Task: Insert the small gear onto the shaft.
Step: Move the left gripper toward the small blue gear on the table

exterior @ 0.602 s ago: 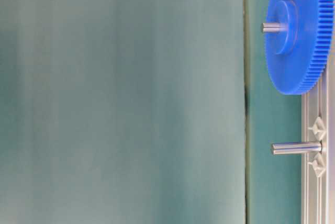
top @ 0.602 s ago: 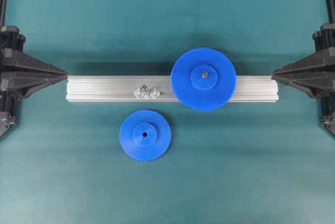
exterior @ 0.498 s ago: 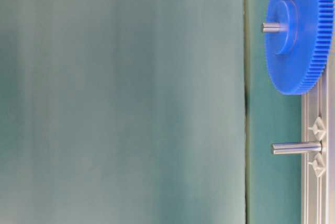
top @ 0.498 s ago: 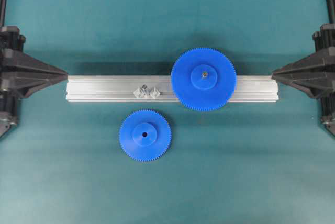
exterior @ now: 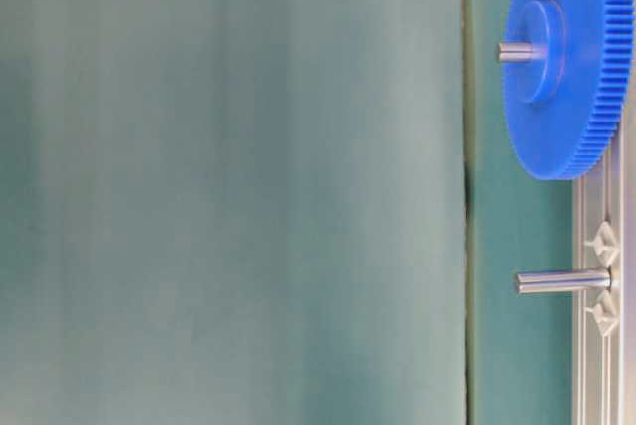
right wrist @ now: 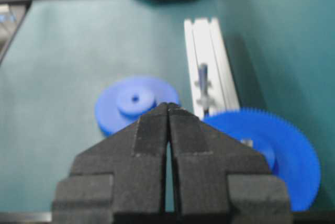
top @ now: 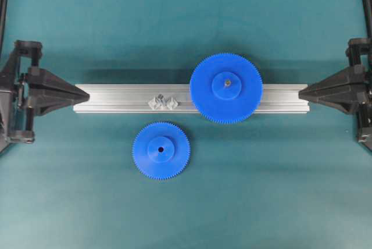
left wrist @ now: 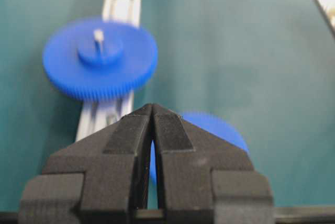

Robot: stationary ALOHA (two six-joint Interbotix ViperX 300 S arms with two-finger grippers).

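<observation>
- Left gripper (top: 87,93) and right gripper (top: 300,92): jaws pressed together, empty, at opposite rail (top: 116,99) ends
- Small gear (top: 161,150): flat on mat, partly hidden in left wrist view
- Shaft (exterior: 561,281): bare, upright on rail beside small gear

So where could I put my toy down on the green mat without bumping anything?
The wide green stretch beyond the rail, up to the mat's far edge, is bare. So is the strip below the small gear, and the patch to its right, under the large gear. It's crowded along the rail: the shaft, the large gear, and the left gripper and right gripper at its ends.
</observation>
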